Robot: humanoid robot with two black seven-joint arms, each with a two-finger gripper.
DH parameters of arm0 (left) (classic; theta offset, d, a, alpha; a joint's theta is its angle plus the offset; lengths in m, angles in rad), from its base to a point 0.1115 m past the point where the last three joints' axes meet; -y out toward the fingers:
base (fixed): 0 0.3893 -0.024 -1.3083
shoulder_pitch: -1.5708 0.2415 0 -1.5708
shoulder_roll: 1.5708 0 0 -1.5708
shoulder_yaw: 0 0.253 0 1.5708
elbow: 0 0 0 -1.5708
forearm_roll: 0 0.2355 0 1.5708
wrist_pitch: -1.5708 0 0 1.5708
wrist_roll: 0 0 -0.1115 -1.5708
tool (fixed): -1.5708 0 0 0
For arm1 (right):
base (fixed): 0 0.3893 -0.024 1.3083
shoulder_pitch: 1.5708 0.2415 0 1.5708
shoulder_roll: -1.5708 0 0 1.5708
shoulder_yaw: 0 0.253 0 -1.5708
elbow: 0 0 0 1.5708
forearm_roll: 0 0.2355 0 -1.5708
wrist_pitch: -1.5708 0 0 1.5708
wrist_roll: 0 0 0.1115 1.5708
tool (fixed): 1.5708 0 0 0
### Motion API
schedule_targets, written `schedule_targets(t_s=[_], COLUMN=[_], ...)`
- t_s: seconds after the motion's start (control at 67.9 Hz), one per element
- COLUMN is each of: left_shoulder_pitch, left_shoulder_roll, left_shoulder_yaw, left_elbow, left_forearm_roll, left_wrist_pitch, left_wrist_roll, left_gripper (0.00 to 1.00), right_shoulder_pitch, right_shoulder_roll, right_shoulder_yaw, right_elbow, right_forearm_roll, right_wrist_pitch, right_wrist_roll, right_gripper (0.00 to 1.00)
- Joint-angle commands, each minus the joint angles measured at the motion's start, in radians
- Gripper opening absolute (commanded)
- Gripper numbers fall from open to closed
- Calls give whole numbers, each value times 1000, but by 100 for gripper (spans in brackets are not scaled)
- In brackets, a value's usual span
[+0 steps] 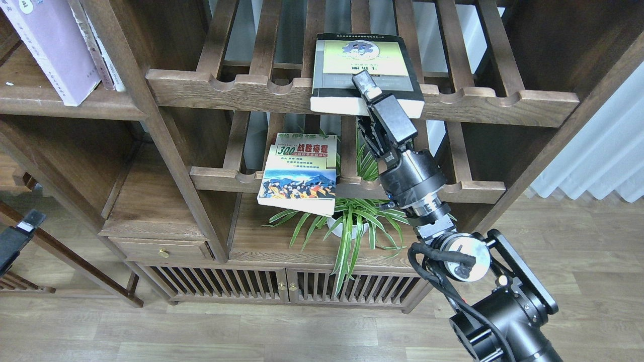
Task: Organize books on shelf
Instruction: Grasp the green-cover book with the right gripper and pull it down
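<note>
The thick yellow-and-grey book (362, 55) lies flat on the upper slatted rack (226, 88), its white page edge sticking out over the front rail. My right gripper (366, 95) grips the book's front edge, one finger (364, 84) on the cover and the other hidden beneath. The "300" book (299, 173) lies on the lower slatted rack (221, 176), overhanging its rail. The pale lavender book (50, 45) leans upright on the solid dark-brown shelf (60, 108) at upper left. My left gripper (17, 234) sits low at the left edge, and only one finger shows.
A potted spider plant (352, 221) stands under the lower rack, beside my right forearm. Below are a small drawer (161, 249) and slatted cabinet doors (282, 286). A thick upright post (151, 125) separates the left bay from the racks. A white curtain (598, 156) hangs at right.
</note>
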Motion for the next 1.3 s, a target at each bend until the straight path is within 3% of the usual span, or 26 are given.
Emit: schedule_targets(t_s=[0.0, 0.088, 0.206, 0.309, 0.383, 0.427, 0.721, 0.957, 1.281], left_shoulder_pitch=[0, 0, 0, -3, -3, -3, -24, -60, -57], left_shoulder_roll=[0, 0, 0, 0, 0, 0, 0, -2, -3], left_shoulder_yaw=[0, 0, 0, 0, 0, 0, 5, 20, 43], left_elbow=[0, 0, 0, 0, 0, 0, 5, 32, 40], left_forearm_roll=[0, 0, 1, 1, 1, 1, 1, 1, 3], left_wrist_pitch=[0, 0, 0, 0, 0, 0, 0, 0, 0], left_wrist_roll=[0, 0, 0, 0, 0, 0, 0, 0, -1], left_gripper=[90, 90, 90, 90, 90, 90, 90, 91, 91], right_shoulder_pitch=[-5, -13, -17, -20, -25, -42, -129, -319, -554], right_shoulder_roll=[0, 0, 0, 0, 0, 0, 0, 0, -6], right_shoulder_yaw=[0, 0, 17, 32, 40, 40, 26, 12, 9], right_elbow=[0, 2, 2, 5, 5, 5, 61, 120, 120], right_forearm_roll=[0, 0, 1, 11, 29, 49, 63, 63, 110], right_wrist_pitch=[0, -2, 5, 18, 43, 69, 100, 239, 239], right_wrist_roll=[0, 1, 9, 14, 12, 14, 14, 12, 12], right_gripper=[61, 59, 50, 28, 19, 5, 4, 4, 6])
